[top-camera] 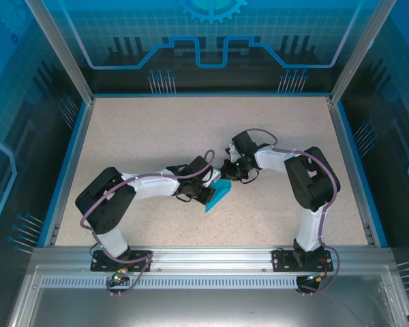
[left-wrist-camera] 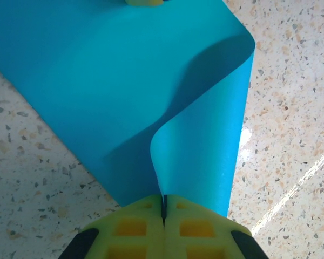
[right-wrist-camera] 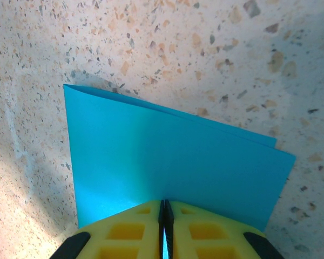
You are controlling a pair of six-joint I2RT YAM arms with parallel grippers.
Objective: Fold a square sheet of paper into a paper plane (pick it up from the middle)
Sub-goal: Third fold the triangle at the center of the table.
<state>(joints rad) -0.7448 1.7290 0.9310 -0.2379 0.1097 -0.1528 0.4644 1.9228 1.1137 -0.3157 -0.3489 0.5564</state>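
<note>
Paper sheet (right-wrist-camera: 167, 156), plain cyan-blue

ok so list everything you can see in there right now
paper: one sheet, cyan-blue, middle of the table, bent over on itself
table: one, speckled beige, under everything
wall panels: three, blue with line graphics, back and both sides
metal rail: one, silver, near edge, carrying the arm bases
arms: two, white and black, reaching from the near edge to the middle
left gripper: one, yellow-green, shut on the paper
right gripper: one, yellow-green, slightly open at the paper
</note>
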